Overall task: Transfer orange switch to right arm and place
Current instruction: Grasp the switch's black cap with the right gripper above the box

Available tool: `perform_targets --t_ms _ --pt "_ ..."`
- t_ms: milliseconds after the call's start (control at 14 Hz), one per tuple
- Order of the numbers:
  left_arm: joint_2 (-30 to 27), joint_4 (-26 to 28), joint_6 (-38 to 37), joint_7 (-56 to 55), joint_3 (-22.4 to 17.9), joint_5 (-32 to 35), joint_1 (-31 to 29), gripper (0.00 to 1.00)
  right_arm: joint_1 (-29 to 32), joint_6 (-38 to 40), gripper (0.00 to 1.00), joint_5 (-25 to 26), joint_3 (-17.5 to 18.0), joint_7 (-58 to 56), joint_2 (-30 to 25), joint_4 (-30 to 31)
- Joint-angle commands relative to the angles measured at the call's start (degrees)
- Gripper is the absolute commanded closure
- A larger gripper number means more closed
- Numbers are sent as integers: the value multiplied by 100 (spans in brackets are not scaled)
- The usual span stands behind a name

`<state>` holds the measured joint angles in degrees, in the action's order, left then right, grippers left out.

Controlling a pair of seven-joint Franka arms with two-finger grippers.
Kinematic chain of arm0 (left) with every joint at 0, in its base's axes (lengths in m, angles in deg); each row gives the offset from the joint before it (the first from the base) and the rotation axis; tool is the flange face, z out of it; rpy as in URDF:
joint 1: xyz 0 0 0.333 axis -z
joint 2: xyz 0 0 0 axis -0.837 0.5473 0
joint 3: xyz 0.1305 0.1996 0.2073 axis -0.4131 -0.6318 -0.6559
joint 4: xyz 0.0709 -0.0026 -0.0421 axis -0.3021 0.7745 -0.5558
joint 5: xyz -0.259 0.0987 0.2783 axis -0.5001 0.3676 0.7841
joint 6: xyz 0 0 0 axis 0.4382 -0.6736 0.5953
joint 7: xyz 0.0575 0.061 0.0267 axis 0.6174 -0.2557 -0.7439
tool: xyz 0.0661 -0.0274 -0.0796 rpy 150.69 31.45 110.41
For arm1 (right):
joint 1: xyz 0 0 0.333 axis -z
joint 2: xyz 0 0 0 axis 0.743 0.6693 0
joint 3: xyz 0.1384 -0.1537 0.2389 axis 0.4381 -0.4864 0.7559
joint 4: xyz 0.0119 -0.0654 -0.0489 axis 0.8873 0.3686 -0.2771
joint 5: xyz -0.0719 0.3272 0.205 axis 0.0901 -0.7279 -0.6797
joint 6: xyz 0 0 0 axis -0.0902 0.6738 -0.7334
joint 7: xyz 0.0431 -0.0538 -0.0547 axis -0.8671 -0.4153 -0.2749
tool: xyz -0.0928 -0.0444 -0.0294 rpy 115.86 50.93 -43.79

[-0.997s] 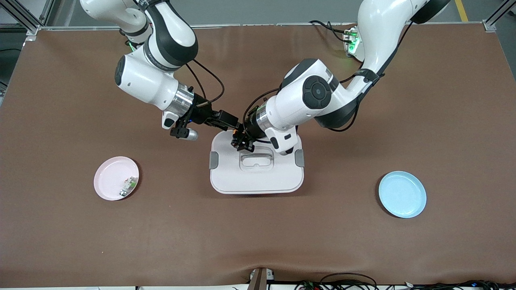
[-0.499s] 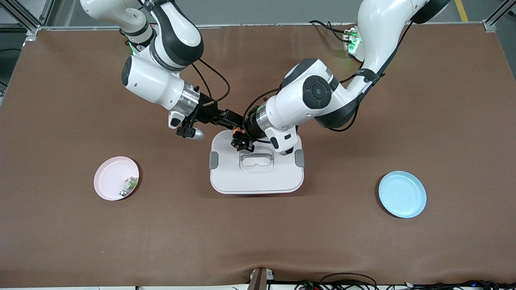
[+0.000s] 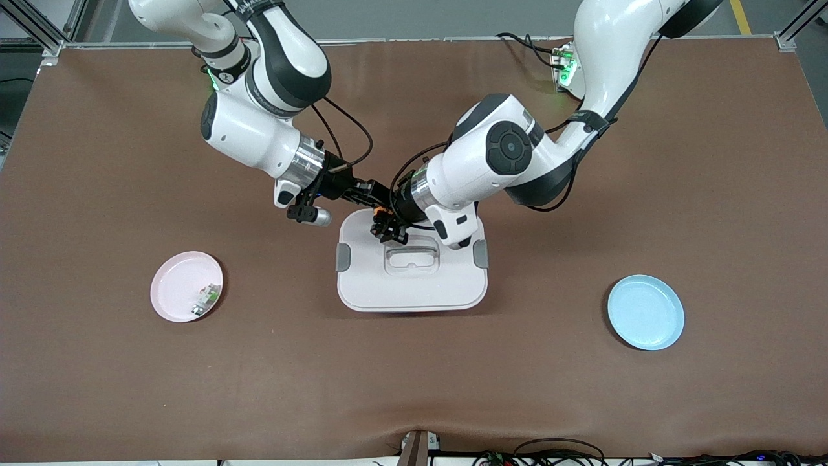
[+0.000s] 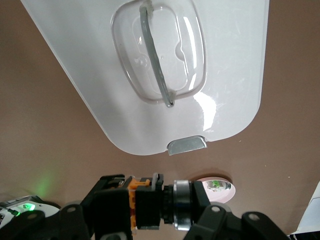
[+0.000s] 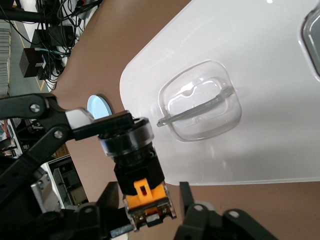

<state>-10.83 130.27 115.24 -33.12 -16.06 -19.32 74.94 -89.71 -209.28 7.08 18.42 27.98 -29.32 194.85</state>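
Note:
The orange switch (image 3: 381, 211) is a stubby black cylinder with an orange square end. My left gripper (image 3: 384, 222) holds it lengthwise, one finger at each end, in the air over the white lid's (image 3: 411, 288) edge. My right gripper (image 3: 374, 202) is open. In the right wrist view its fingers (image 5: 186, 202) stand on either side of the switch's orange end (image 5: 145, 197), with a thin gap showing at one finger. The left wrist view shows the switch (image 4: 150, 207) lying sideways, with the right gripper's black finger (image 4: 112, 205) at the orange end.
The white lid with a clear handle recess (image 3: 410, 259) lies mid-table under both grippers. A pink plate (image 3: 174, 288) holding a small white-and-green part (image 3: 206, 299) sits toward the right arm's end. A blue plate (image 3: 645, 312) sits toward the left arm's end.
The right arm has moved toward the left gripper, and its open fingers now straddle the switch's orange end. The left arm and the switch have stayed in place.

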Motion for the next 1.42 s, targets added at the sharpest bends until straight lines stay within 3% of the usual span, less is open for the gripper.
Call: perform_targets --t_ms 0,71,214,499,641,712,926,1353 --pt "31 -123 7 -30 -7 -103 43 94 -91 -33 91 -138 -58 44 99 -128" --pt "22 -123 7 -39 -15 -103 43 94 -91 -24 100 -138 -58 35 99 -128" --pt "22 -123 7 -39 -15 -103 43 93 -91 -24 100 -138 -58 35 99 -137" --pt "22 -123 -2 -39 -7 -103 43 78 -91 -24 100 -138 -58 44 99 -137" --pt "22 -115 7 -39 -15 -103 43 58 -91 -24 100 -138 -58 44 99 -137" --pt "22 -115 -2 -48 -15 -103 43 53 -91 -24 100 -138 -58 35 99 -137" --pt "5 -115 -11 -57 -15 -94 86 0 -91 -15 100 -138 -58 43 99 -137" --pt "-30 -115 -55 -57 -15 -77 87 0 -82 2 100 -138 -58 44 99 -137"
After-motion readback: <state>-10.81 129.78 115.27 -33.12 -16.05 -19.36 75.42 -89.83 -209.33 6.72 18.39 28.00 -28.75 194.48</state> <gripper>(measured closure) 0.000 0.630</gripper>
